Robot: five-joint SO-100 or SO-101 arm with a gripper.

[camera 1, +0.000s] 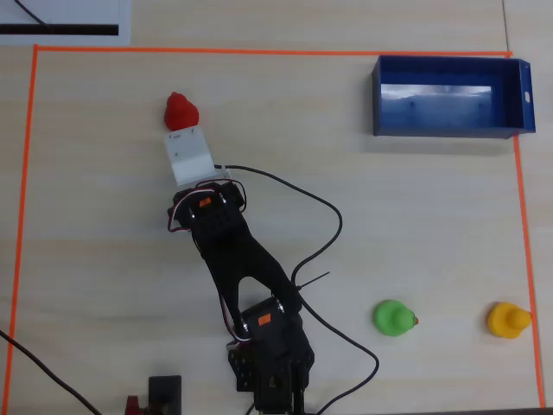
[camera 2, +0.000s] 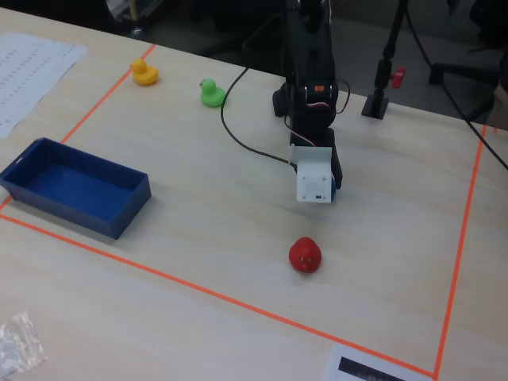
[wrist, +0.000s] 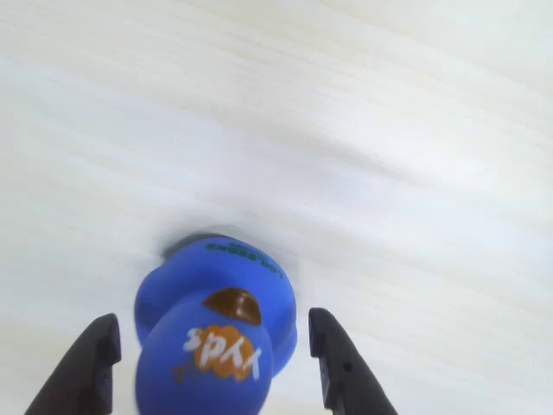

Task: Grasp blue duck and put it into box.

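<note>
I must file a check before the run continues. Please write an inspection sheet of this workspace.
Surface: pale wood table, orange tape border.
Job's things: blue duck between the fingers; box empty, far from the arm.
Clutter: red duck, green duck, yellow duck.
Grippers: gripper straddles the blue duck; contact unclear.
Cables: black cable loops beside the arm.
Surroundings: printed paper, plastic wrapper.
</note>
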